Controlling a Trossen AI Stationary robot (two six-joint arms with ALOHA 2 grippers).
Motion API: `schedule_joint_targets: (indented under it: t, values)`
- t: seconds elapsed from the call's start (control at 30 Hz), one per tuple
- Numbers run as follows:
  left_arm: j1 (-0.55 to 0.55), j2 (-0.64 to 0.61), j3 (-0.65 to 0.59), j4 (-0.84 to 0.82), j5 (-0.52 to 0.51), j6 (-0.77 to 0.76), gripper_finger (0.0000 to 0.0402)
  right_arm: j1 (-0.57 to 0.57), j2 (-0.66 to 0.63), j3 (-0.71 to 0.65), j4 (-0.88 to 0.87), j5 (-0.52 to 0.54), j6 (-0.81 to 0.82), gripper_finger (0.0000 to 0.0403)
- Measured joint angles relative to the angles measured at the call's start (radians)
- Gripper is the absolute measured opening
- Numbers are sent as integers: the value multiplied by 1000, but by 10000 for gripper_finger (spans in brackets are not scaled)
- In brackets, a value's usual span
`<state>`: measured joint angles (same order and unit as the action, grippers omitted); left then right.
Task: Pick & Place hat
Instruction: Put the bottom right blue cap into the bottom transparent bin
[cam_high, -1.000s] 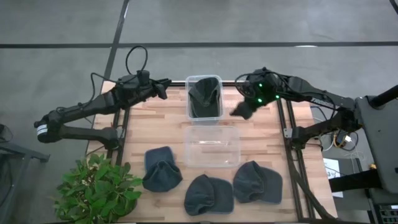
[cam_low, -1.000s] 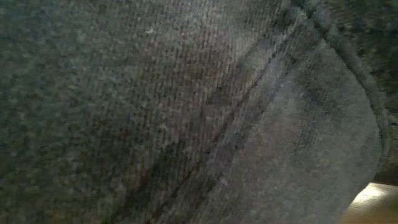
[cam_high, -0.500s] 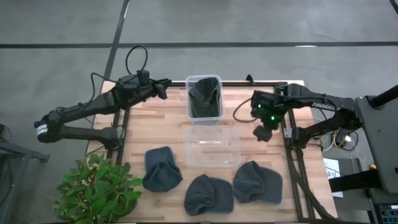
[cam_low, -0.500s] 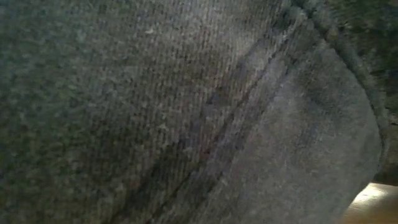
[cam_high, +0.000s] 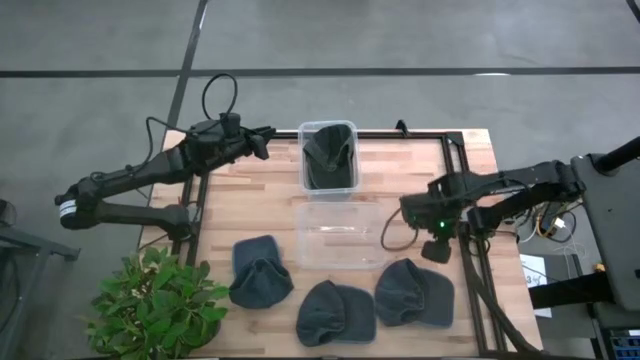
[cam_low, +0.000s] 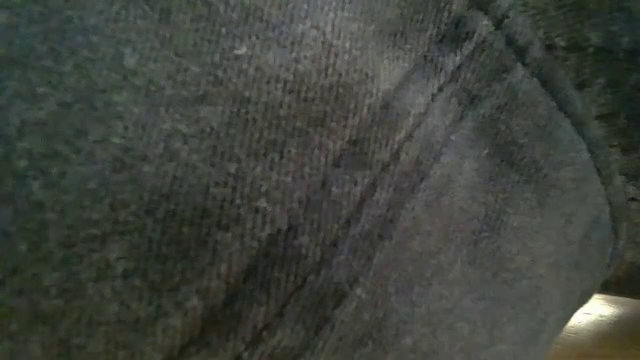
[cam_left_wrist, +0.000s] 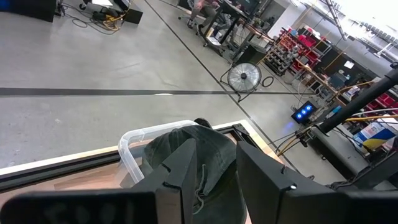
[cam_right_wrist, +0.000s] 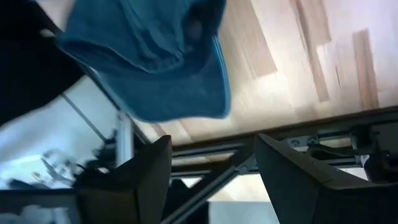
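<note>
Three dark grey hats lie flat on the wooden table near its near edge: one on the left (cam_high: 262, 272), one in the middle (cam_high: 336, 312) and one on the right (cam_high: 414, 293). Another dark hat (cam_high: 328, 155) sits in a clear bin at the far edge, also seen in the left wrist view (cam_left_wrist: 186, 152). My right gripper (cam_high: 408, 212) hangs open above the table just beyond the right hat (cam_right_wrist: 168, 56), touching nothing (cam_right_wrist: 214, 180). My left gripper (cam_high: 262, 143) waits open at the far left beside the far bin (cam_left_wrist: 214, 180).
An empty clear bin (cam_high: 342, 235) stands mid-table between the far bin and the hats. A potted plant (cam_high: 160, 305) sits at the near left corner. Dark frame rails (cam_high: 462, 200) run along the table's right side. Hat cloth (cam_low: 300, 180) fills the low view.
My right gripper has swung from beside the far bin toward the table's near edge, moving steadily right to just beyond the right hat. The hats and bins have stayed where they were.
</note>
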<state>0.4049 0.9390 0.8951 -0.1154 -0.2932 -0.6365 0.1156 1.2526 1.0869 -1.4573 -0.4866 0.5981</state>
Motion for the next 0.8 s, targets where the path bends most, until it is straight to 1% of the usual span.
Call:
schedule_joint_targets:
  t: [0.17,0.37,0.47,0.63,0.73,0.8]
  values:
    - [0,0,0,0,0,0,107,63,5,-140,84,6,0,224]
    - [0,0,0,0,1,0,107,68,13,-280,239,7,2,224]
    - [0,0,0,0,7,-14,107,68,13,-338,290,7,26,224]
    - [0,0,0,0,8,-30,107,68,13,-417,372,5,27,224]
    - [0,0,0,0,8,-30,107,70,13,-442,406,-33,30,224]
    - [0,-1,0,0,8,-38,107,79,13,-449,413,-39,28,224]
